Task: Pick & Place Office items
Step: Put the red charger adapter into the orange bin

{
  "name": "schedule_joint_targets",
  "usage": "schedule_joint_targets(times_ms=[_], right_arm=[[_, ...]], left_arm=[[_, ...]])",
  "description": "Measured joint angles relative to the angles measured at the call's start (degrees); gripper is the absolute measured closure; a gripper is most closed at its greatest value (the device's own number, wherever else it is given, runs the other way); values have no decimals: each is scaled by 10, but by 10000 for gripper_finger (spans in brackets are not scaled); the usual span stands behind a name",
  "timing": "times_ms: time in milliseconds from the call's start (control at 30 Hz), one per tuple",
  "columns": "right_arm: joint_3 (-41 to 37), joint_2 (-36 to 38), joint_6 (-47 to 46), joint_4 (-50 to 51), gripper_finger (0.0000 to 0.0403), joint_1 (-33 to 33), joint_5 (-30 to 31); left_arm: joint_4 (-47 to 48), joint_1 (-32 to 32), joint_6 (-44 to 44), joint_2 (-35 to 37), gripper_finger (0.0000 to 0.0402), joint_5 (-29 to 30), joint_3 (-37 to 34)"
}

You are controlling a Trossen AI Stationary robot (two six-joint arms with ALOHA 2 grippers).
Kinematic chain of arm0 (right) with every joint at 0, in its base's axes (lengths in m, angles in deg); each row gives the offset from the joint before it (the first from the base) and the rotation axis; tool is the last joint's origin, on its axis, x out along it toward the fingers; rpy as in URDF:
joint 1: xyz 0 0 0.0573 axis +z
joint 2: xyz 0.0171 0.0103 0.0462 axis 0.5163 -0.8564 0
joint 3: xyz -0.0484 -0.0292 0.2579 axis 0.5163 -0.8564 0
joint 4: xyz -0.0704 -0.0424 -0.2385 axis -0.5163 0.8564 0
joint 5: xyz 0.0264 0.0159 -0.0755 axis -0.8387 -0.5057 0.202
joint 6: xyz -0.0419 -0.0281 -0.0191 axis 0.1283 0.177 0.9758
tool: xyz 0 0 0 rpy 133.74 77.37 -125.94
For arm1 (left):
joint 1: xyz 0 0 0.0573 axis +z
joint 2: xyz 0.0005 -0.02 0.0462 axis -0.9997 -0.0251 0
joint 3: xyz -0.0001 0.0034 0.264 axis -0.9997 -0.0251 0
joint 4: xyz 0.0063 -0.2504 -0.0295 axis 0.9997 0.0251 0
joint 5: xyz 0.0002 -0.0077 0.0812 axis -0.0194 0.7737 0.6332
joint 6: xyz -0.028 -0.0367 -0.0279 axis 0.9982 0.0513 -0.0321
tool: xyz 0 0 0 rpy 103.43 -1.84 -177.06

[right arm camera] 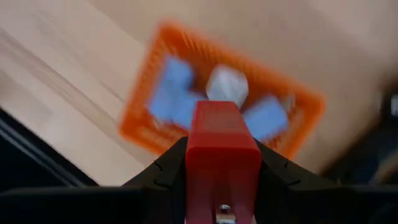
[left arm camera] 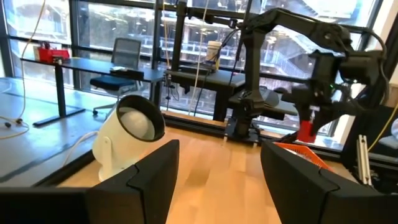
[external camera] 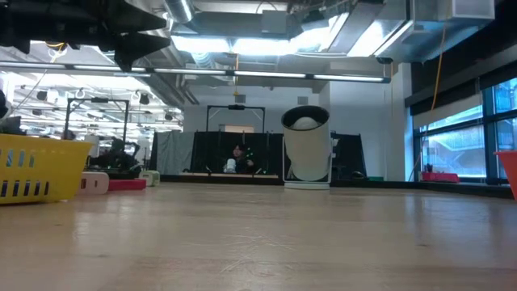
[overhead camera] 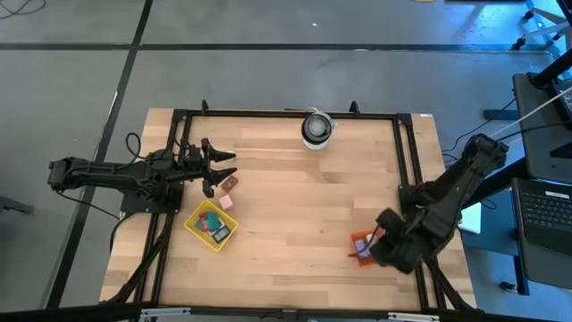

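Right gripper (right arm camera: 222, 163): closed on a red block (right arm camera: 222, 146), held above the orange tray (right arm camera: 144, 118) near the table's right edge; the hold looks secure, the block seated squarely between both fingers
Reason for hold: judged a carry to drop-off, since the block hangs directly over the tray's open top
Orange tray contents: pale blue and white pieces already lie inside, so this tray appears to serve as one sorting bin
Left gripper (overhead camera: 217, 168): jaws standing wide apart, nothing between them, raised over the table's left part
Pink block (overhead camera: 231, 182): on the table touching or just beside the left fingertips, with a dark red piece (overhead camera: 226, 202) near it; both lie outside any tray
Yellow tray (overhead camera: 212, 225): near the left edge, holding several small coloured pieces, close to the loose blocks for a short carry
White bin (overhead camera: 316, 129): at the far edge, well apart from both trays
Outstanding: red block not yet released; loose pieces on the left untouched
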Motion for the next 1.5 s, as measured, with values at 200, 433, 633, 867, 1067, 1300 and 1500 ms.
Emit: schedule_joint_targets(times_ms=[200,433,633,867,1067,1300,1500], right_arm=[[0,-39,-61,1,281,31,-62],[0,-47,-107,18,281,44,-63],[0,-49,-107,28,281,43,-34],[-46,-50,-118,0,281,43,-42],[-97,-48,-115,-62,281,41,-73],[-97,-49,-116,-76,262,41,-68],[-73,-51,-113,-53,188,41,-38]], left_arm=[[0,0,-8,0,180,0,0],[0,0,-11,-1,180,0,0],[0,0,-9,-4,180,0,0],[0,0,-1,-15,180,-1,0],[1,0,0,-22,180,-2,0],[1,0,14,-27,180,-2,0],[-1,0,14,-27,180,-2,0]])
